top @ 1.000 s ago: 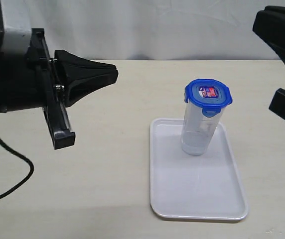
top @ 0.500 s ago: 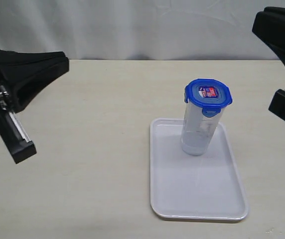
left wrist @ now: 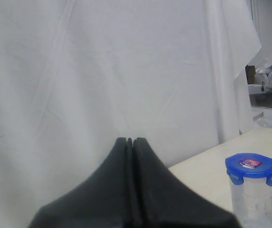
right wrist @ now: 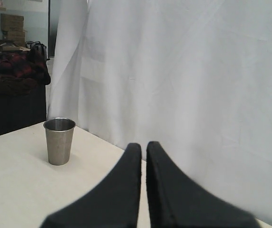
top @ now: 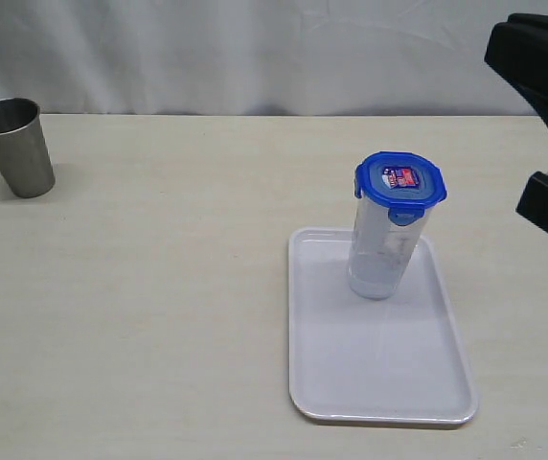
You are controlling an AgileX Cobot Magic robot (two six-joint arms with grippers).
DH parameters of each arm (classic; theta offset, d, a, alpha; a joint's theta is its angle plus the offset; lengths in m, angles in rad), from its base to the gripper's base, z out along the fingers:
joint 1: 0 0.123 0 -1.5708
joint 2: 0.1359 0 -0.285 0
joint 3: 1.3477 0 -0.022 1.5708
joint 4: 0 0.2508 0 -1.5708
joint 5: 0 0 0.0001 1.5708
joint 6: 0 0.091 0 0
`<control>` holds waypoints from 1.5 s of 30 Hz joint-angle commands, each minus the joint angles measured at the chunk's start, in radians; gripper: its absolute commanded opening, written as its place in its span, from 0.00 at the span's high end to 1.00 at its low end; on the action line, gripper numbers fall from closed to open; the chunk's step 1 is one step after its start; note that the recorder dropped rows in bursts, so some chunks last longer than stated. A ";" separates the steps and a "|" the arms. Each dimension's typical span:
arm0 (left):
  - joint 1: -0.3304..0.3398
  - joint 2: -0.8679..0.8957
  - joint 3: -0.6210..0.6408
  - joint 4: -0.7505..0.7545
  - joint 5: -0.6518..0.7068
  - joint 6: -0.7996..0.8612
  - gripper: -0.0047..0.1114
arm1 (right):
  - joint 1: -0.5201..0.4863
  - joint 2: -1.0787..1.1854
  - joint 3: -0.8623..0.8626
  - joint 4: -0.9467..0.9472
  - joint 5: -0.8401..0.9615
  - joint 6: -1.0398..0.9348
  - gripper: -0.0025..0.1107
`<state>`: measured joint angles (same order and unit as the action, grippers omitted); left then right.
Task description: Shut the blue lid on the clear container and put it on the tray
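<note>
A pale bench (top: 159, 287) stands before a white curtain (top: 255, 57). The clear container (top: 379, 264) stands upright at the far end of the tray (top: 379, 383), with the blue lid (top: 400, 179) seated on its rim. A steel cup (top: 13, 146) stands well apart, at the bench's far left. The left jaws are pressed together on nothing. The right jaws are likewise closed and empty.

We cannot read the print on the sticker (top: 402, 177) atop the blue lid (top: 399, 182), we lose the base of the clear container (left wrist: 252, 204) past the left wrist view's edge, and right of that container the exterior view's border cuts off most of the right arm (top: 540, 57).
</note>
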<state>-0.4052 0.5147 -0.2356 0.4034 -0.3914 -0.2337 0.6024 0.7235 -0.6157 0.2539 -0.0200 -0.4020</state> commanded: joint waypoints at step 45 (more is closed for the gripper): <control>0.105 -0.099 0.004 -0.261 0.214 0.081 0.96 | -0.007 -0.003 0.006 0.000 0.003 -0.003 0.94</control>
<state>-0.3426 0.4424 -0.2338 0.1955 -0.2214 -0.1594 0.6024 0.7235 -0.6157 0.2539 -0.0181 -0.4020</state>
